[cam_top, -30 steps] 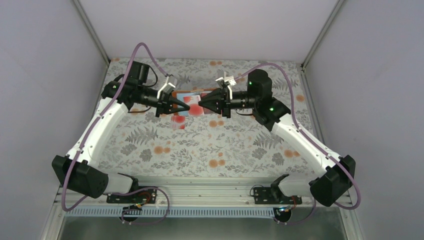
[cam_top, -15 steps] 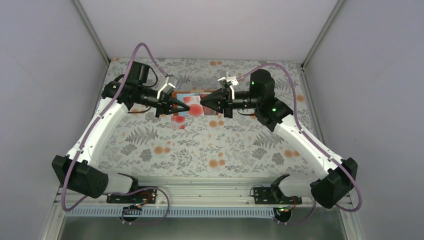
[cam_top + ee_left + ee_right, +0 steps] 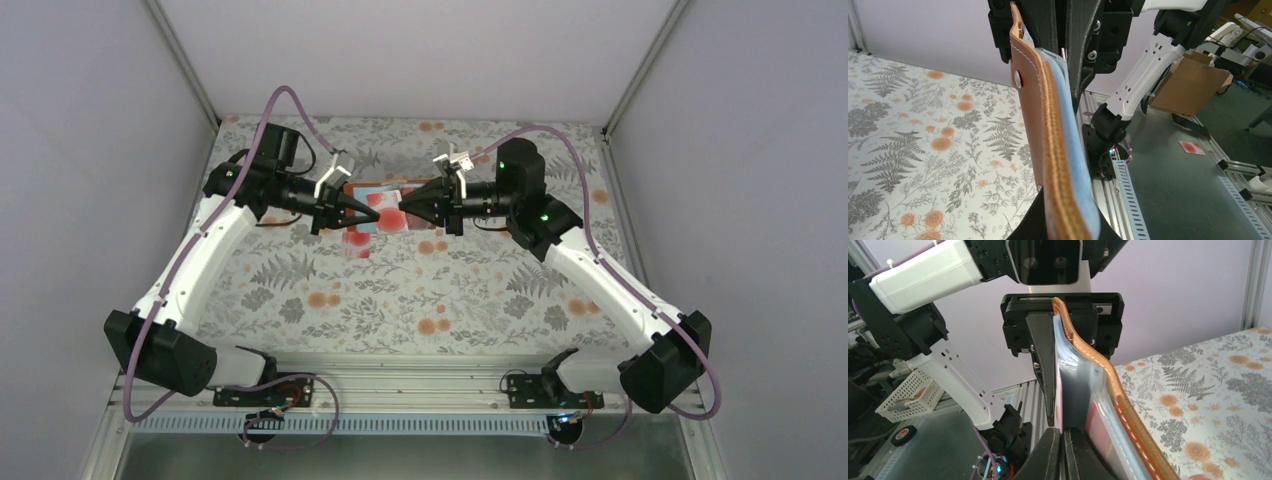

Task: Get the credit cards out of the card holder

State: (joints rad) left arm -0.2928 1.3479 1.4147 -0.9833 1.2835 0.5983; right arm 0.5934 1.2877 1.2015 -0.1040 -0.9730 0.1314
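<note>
**Arms, two:** I see the left arm (image 3: 205, 250) and the right arm (image 3: 600, 280) meeting over the far middle of the tabletop (image 3: 480, 290).

**Card holder (image 3: 1035, 125), one:** brown leather, lifted clear of the tabletop and spanning the gap between both arms. The left jaws are clamped on one end. The right jaws are closed at the other end, on the edge of a white card with red blotches as far as I can tell.

**Cards, at least three in sight:** a red card (image 3: 1098, 425) sits inside a sleeve. A pale blotched card (image 3: 358, 241) lies flat on the tabletop, just nearside of the holder.

**Tabletop, one:** grey fern cloth with orange flowers.

**Room:** plain pale walls (image 3: 420, 60) and a slotted rail (image 3: 420, 375) at the near edge. Beyond these are one cardboard box (image 3: 1188, 80) and one white basket (image 3: 908, 400).
</note>
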